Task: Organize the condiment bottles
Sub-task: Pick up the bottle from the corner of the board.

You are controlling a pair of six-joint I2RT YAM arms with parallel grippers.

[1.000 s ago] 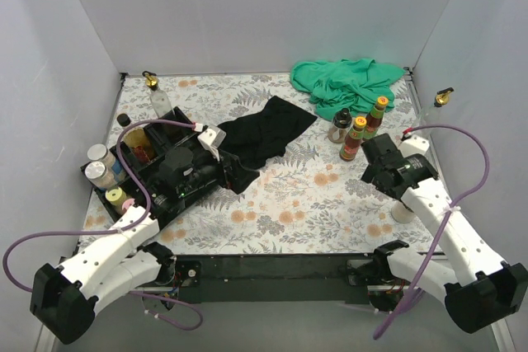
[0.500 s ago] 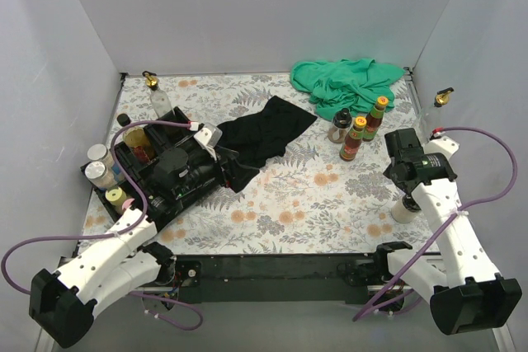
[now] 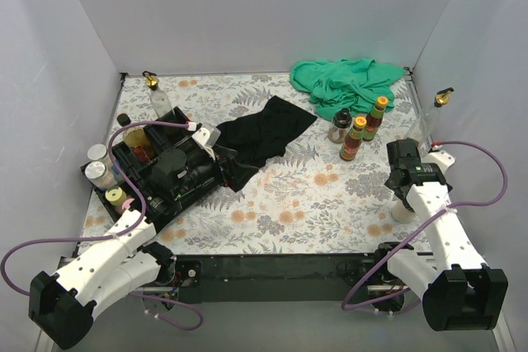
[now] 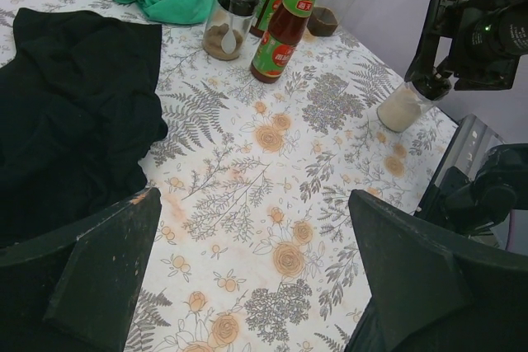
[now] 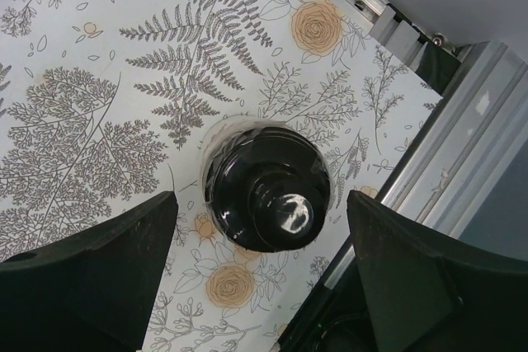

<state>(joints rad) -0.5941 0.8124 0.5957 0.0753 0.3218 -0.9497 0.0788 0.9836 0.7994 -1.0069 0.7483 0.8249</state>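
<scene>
Directly beneath the right gripper (image 5: 262, 204), near the right edge of the floral table (image 3: 289, 195), a short jar of pale powder (image 5: 266, 189) stood upright. The jaws were spread wide on either side of its glossy black cap and held nothing. Farther out from that gripper, the nearer red sauce bottle (image 3: 352, 142), the farther red sauce bottle (image 3: 376, 119) and a black-topped glass shaker (image 3: 339, 125) stood close together, just in front of a crumpled green cloth (image 3: 351, 80). The left gripper (image 4: 254, 199) was likewise wide open and empty, with a black cloth (image 4: 74, 121) just beside it on the far side. Under its wrist lay the black tray (image 3: 169, 201), holding some bottles. Lidded shakers (image 3: 99, 162) stood at the tray's left end, in it or beside it I could not tell. A clear gold-spouted bottle (image 3: 157, 96) stood past its far corner.
</scene>
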